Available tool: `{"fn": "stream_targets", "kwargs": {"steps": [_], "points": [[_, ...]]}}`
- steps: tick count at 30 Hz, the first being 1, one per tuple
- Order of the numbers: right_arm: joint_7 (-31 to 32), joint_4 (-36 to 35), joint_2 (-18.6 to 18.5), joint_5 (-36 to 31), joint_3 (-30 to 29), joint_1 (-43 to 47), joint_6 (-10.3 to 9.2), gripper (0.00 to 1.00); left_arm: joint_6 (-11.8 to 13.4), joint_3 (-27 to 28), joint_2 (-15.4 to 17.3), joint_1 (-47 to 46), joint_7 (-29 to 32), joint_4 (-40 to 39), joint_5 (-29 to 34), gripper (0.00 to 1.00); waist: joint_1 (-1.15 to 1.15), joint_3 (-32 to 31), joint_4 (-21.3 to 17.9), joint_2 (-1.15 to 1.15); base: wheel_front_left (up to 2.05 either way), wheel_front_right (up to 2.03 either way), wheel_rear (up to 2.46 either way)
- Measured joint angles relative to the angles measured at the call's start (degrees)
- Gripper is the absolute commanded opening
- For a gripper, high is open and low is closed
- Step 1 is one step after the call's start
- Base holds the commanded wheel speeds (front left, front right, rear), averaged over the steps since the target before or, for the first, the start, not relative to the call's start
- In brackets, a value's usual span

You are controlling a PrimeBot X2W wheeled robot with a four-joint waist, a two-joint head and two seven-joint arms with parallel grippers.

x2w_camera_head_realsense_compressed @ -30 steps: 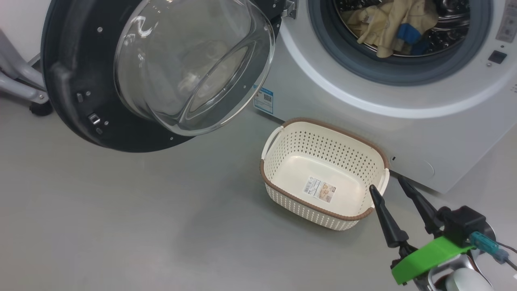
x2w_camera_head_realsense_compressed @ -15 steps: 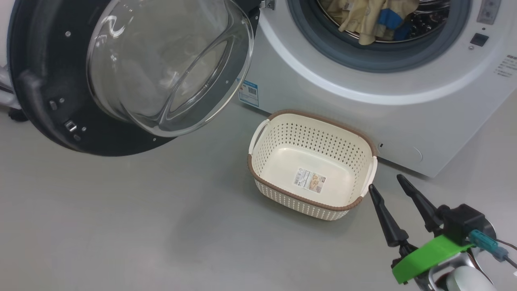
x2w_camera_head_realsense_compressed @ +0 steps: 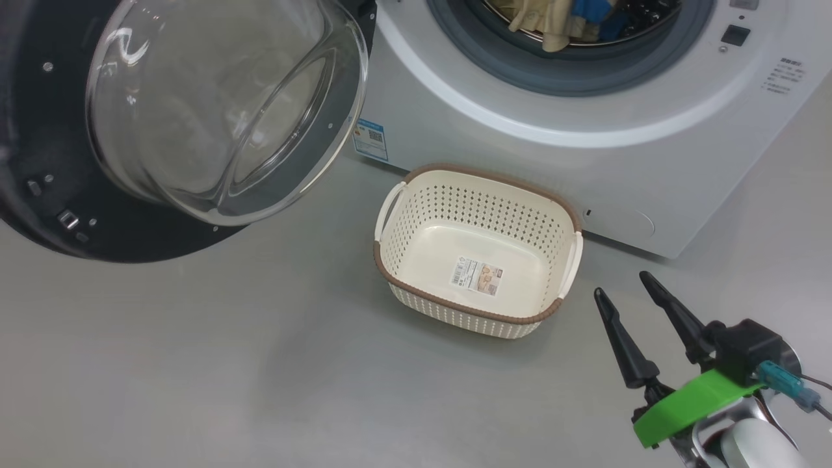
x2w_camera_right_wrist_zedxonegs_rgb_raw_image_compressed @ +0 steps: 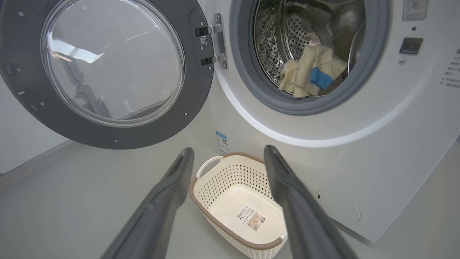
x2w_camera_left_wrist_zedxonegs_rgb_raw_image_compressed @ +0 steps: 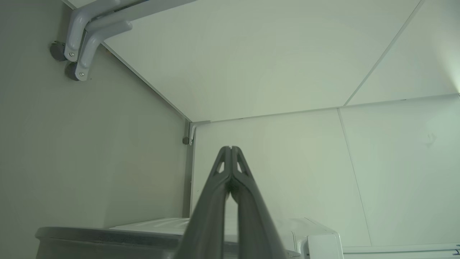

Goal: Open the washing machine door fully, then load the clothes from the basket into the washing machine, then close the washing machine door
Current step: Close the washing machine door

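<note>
1. Cream plastic, brown-rimmed, the basket [x2w_camera_head_realsense_compressed: 481, 211] stands upright on the grey floor [x2w_camera_head_realsense_compressed: 195, 364] just in front of the washer [x2w_camera_head_realsense_compressed: 520, 110]. You can see its label sticker [x2w_camera_head_realsense_compressed: 478, 276] on the bare bottom.
2. Your right gripper [x2w_camera_head_realsense_compressed: 621, 286] hangs with its two dark fingers spread apart, grasping nothing. From the head camera, the basket lies at about ten o'clock from its tips, near them but not touching.
3. Through your right wrist camera, the basket [x2w_camera_right_wrist_zedxonegs_rgb_raw_image_compressed: 233, 176] sits low between the two fingers, at six o'clock from the gap between the tips.
4. The clothes [x2w_camera_right_wrist_zedxonegs_rgb_raw_image_compressed: 309, 68], pale yellow with a blue patch, lie inside the steel drum [x2w_camera_right_wrist_zedxonegs_rgb_raw_image_compressed: 284, 32]. That puts them at one o'clock from the right tips and well apart from them.
5. The door [x2w_camera_head_realsense_compressed: 39, 130] stands wide open at ten o'clock from the basket, its glass bowl bulging outward.
6. Your left gripper [x2w_camera_left_wrist_zedxonegs_rgb_raw_image_compressed: 230, 148] has its fingers pressed together on nothing and points toward a white wall [x2w_camera_left_wrist_zedxonegs_rgb_raw_image_compressed: 287, 162].
</note>
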Motion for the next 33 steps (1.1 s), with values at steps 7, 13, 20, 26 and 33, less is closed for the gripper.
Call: {"fn": "stream_targets", "kwargs": {"steps": [7,13,20,26,33], "points": [[0.0,0.0,-0.8,0.0,0.0,0.0,0.0,1.0,0.0,-1.5,-1.8,0.0,1.8,-0.4,0.0,0.0,0.0,0.8,-1.8,0.0,0.0,0.0,0.0],[0.0,-0.1,-1.2,0.4,-0.1,-1.2,0.0,1.0,0.0,-2.0,-2.3,0.0,1.9,-0.7,0.0,0.0,0.0,2.1,-3.9,0.0,0.0,0.0,0.0],[0.0,-0.1,-1.4,0.4,-0.1,-1.2,0.0,1.0,0.0,-2.9,-2.1,0.0,2.2,-0.1,0.5,0.0,0.0,3.4,-6.0,0.0,0.0,0.0,0.0],[0.0,-0.2,-1.9,0.4,-0.6,-1.2,0.0,1.0,0.0,-3.6,-1.2,0.0,3.2,0.8,1.0,0.0,0.0,4.3,-7.2,0.0,0.0,0.0,0.0],[0.0,-0.2,-2.1,0.4,-0.9,-1.2,0.0,1.0,-0.1,-5.3,0.5,0.1,7.9,0.7,1.3,0.0,0.0,4.8,-7.3,0.0,0.0,0.0,0.0]]}}
